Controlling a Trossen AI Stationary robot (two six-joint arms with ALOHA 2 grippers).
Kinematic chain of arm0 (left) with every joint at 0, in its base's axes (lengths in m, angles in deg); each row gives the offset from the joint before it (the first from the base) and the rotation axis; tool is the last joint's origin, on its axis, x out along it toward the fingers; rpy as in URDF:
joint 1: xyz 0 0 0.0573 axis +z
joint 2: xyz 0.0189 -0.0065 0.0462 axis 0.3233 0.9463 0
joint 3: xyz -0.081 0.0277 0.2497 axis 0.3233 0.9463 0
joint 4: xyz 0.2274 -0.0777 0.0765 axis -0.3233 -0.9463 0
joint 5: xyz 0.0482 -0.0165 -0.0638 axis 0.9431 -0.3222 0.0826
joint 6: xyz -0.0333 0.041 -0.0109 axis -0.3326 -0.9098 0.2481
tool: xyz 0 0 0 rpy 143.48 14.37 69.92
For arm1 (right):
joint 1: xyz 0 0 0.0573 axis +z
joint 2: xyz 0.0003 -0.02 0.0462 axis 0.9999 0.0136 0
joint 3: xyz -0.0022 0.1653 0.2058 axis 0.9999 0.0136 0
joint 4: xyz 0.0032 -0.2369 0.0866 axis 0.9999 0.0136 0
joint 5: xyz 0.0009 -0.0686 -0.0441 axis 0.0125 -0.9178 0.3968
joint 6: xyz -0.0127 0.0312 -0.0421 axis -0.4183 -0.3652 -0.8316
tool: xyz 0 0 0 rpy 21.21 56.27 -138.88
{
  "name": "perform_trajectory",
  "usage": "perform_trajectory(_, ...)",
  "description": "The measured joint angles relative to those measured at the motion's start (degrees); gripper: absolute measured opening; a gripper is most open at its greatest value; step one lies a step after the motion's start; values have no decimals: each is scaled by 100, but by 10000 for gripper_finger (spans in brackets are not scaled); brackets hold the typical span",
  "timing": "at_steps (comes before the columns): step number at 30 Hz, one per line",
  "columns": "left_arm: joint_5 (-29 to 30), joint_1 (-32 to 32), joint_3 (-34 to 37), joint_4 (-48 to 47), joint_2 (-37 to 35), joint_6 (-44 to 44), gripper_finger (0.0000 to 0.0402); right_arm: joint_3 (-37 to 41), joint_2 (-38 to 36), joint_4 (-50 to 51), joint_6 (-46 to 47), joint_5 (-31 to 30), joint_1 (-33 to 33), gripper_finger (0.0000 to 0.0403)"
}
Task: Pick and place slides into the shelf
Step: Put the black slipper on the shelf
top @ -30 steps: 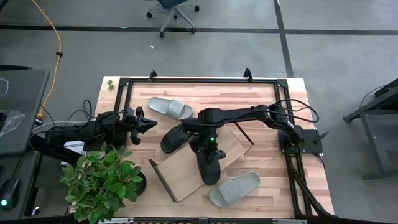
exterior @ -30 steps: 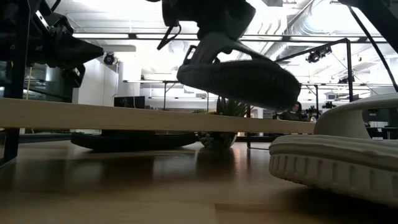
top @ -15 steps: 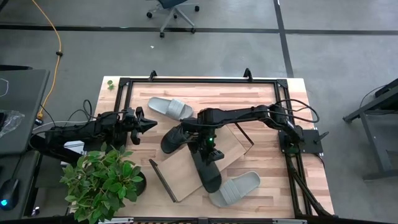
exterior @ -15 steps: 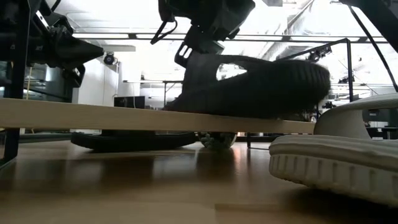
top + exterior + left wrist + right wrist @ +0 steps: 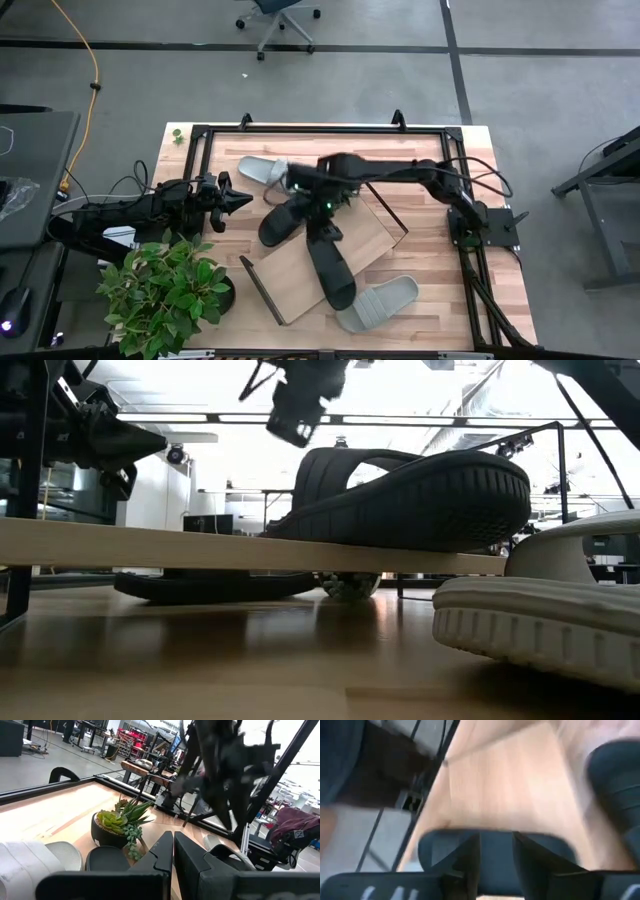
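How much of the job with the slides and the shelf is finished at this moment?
Done: one black slide lies on the shelf plank. In hand: nothing; the right hand is above the table, empty. Left: the other black slide and two grey slides lie on the table. The left hand waits, shut.

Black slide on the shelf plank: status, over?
Right gripper open, empty, above the shelf. Black slide lies on the plank, released. Left gripper shut, idle at table's left. Nothing in the way.
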Motion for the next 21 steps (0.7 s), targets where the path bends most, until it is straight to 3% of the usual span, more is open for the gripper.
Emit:
perform_trajectory(5, -17, 1, 0, 7, 2, -92, 5, -956, -53, 242, 413, 32, -166, 62)
perform_trajectory(12, -718, 0, -322, -259, 199, -366, 5, -191, -840, 524, 512, -234, -237, 37)
perform_trajectory(21, -854, 1, -1969, -1632, 1555, -1815, 5, -188, -954, 360, 705, -615, -447, 30)
